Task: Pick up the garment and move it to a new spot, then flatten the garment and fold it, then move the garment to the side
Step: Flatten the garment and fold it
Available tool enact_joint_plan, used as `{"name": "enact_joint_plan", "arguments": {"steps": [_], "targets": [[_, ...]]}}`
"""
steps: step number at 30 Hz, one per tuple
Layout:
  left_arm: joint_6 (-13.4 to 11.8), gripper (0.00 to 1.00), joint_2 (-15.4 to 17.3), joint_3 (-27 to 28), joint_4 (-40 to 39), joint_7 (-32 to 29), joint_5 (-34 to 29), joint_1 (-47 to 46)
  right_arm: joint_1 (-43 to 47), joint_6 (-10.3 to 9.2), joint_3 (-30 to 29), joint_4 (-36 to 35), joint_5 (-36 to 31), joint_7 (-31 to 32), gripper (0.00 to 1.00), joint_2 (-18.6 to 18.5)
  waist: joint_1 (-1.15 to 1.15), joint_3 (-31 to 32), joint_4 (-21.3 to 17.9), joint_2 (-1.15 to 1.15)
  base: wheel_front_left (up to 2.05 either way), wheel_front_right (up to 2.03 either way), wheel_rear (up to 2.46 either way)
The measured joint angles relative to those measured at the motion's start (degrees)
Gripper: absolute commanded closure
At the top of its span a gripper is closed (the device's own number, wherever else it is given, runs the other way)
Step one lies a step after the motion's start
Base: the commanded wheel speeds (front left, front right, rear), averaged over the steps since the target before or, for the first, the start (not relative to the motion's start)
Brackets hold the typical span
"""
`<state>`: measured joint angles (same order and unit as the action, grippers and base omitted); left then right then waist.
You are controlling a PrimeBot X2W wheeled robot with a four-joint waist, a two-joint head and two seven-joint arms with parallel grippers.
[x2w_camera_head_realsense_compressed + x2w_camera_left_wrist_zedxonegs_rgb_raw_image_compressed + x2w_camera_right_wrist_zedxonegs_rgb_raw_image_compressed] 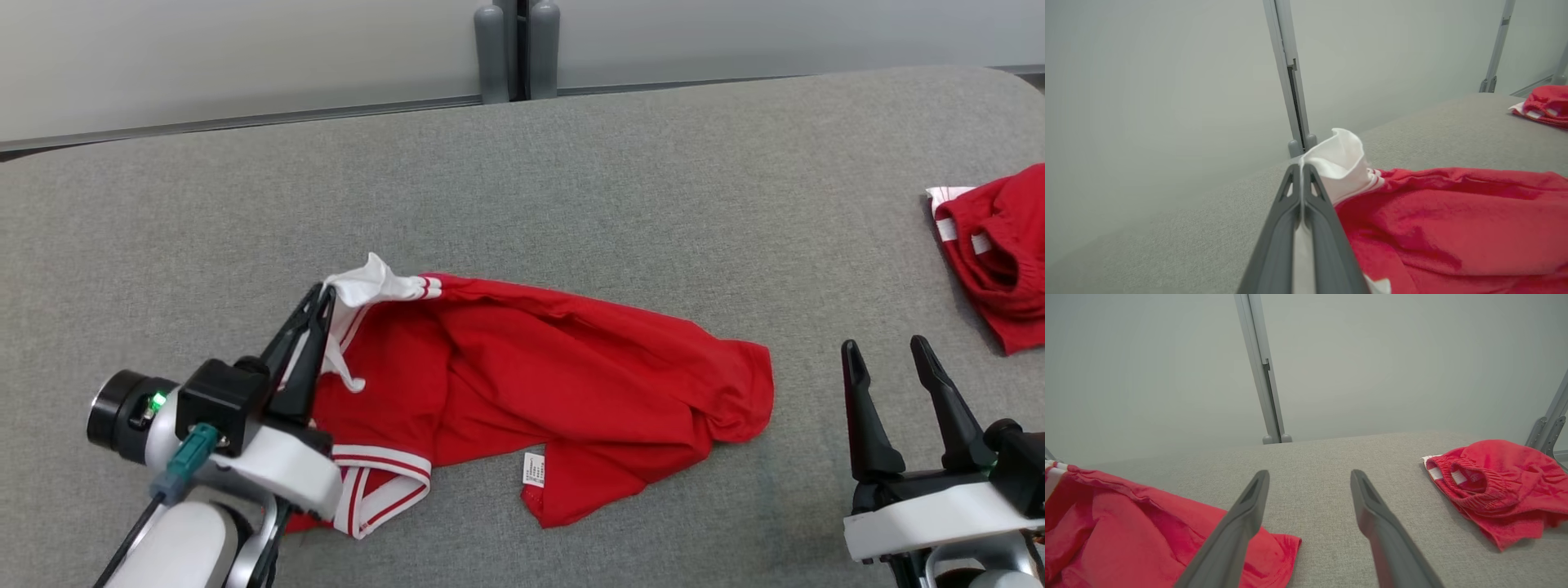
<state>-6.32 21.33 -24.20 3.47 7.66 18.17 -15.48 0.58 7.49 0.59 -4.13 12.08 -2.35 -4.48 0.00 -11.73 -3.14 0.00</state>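
My left hand (324, 296) is clamped on the garment's (571, 376) white trim (377, 285), my right hand (885, 347) spread apart. I'd lift slowly so the cloth hangs free.

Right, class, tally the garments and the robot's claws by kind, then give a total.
Red garments: 2, the middle garment and the far-right garment
Claws: 2, the left claw and the right claw
Total: 4

The garment (571, 367) is red with white, red-striped trim (384, 483) and a small white label (533, 469). The desk (571, 163) is flecked grey fabric. At its right edge, a second red piece (1000, 253) seemingly has white bands.
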Motion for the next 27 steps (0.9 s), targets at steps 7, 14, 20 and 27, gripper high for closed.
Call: {"name": "enact_joint_plan", "arguments": {"steps": [7,14,20,27], "targets": [[1.2,1.0,5.3,-3.4,-11.8,-11.4,1.8,10.0,0.6,0.0,-0.7,0.4,0.1,-0.2,0.0,0.0,0.0,0.8,1.5,0.0,0.0,0.0,0.0],[3.3,1.0,2.5,-7.4,-9.6,-12.2,4.7,13.9,0.2,0.0,-0.4,0.2,0.3,0.1,0.0,0.0,0.0,0.0,2.8,0.0,0.0,0.0,0.0],[3.3,0.0,-3.3,-5.2,-4.1,-3.3,8.8,13.3,-0.5,0.0,-0.4,-0.7,0.2,0.6,0.0,-0.8,0.0,0.0,2.6,0.0,0.0,0.0,0.0],[1.8,0.0,-5.8,0.2,-4.0,5.3,10.1,12.2,0.0,0.0,-0.9,-2.0,-0.3,1.4,0.0,-1.6,0.0,1.5,2.3,0.0,0.0,0.0,0.0]]}}
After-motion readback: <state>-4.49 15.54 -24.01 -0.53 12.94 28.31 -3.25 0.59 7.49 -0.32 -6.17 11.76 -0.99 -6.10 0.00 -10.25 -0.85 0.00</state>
